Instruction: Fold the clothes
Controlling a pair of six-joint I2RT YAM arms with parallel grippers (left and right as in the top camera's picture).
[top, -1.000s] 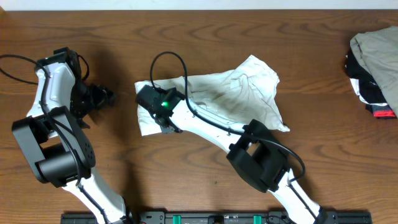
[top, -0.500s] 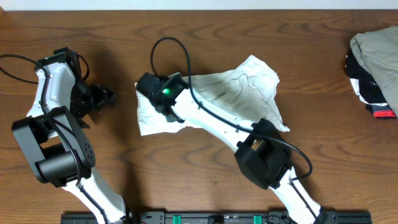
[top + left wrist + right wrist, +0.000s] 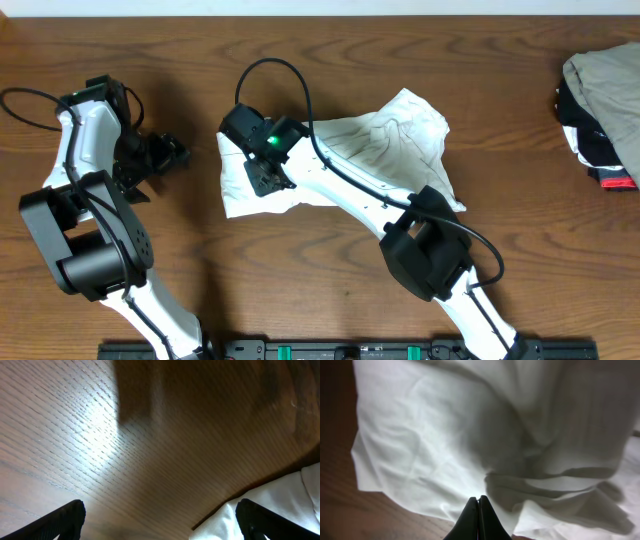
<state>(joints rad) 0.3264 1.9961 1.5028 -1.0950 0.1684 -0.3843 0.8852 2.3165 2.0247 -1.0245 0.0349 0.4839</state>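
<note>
**Right pincer closed over the shirt's left end, left pincer wide open beside it**

Here is the white T-shirt (image 3: 385, 140), lying crumpled and wrinkled around the middle of the wooden table (image 3: 480, 60), with dark marks faintly showing through the cloth. The right arm reaches across from the near edge, and the right gripper (image 3: 264, 180) is over the shirt's left end. The wrist camera gives the close look: the right gripper (image 3: 480, 502) has its two black fingers (image 3: 471, 520) pressed flat together, tips down at a fold of white fabric (image 3: 435, 445). Whether any cloth is caught between them cannot be told.

Over to the left: the left gripper (image 3: 163, 155) sits over bare wood, just beside the shirt's left edge and apart from it. From its own camera the left gripper (image 3: 160, 510) has its fingers (image 3: 67, 519) spread far apart at the frame's two lower corners, nothing between them but wood grain, and a corner of the shirt (image 3: 280, 507) shows at lower right.

At the table's far right edge lies a heap of beige-grey, black and red garments (image 3: 600, 90), well apart from both arms.
</note>
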